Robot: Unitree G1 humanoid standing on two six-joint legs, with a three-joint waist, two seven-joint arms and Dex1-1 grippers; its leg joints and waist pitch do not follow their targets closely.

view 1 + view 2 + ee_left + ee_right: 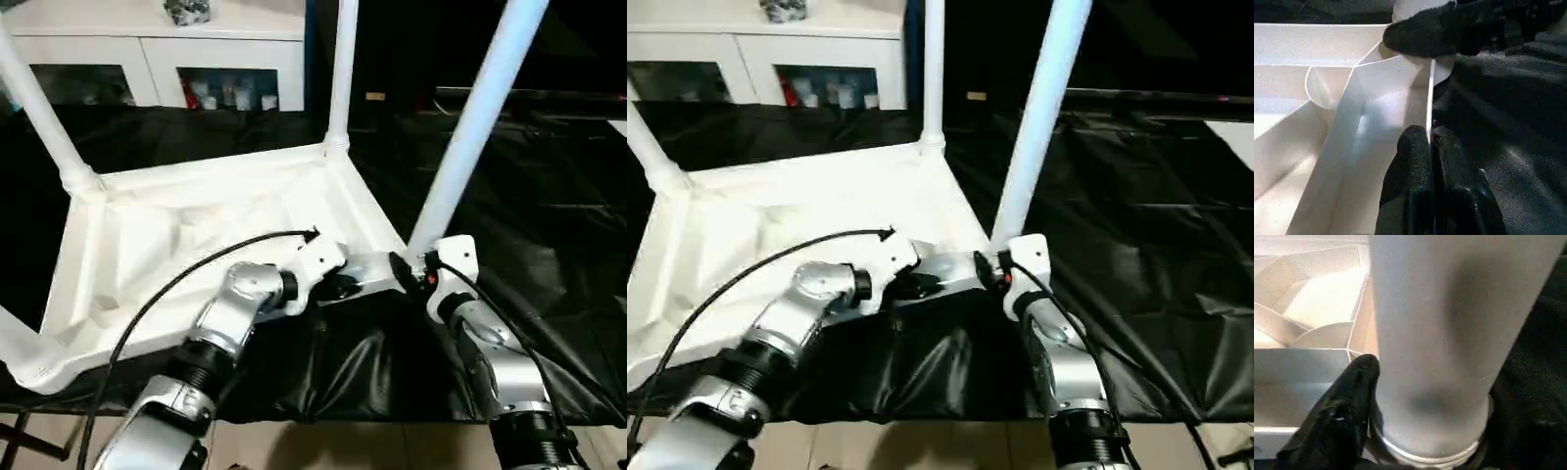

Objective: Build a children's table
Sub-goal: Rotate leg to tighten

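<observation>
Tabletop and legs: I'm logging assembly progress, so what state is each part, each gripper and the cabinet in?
Tabletop: upside down on black sheet, ribbed underside up.
Near right leg: standing in its corner socket, right gripper around its base.
Far right leg: upright in socket.
Far left leg: in socket, leaning.
Left gripper: shut on tabletop rim.
Right gripper: partly open around leg.
Cabinet: doors closed.

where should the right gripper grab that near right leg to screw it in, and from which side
Grip the near right leg low, just above its socket in the tabletop, coming level from the robot's side with the fingers on either side. The tube is round, widest there and leans, so a low hold turns it with less wobble.
</observation>
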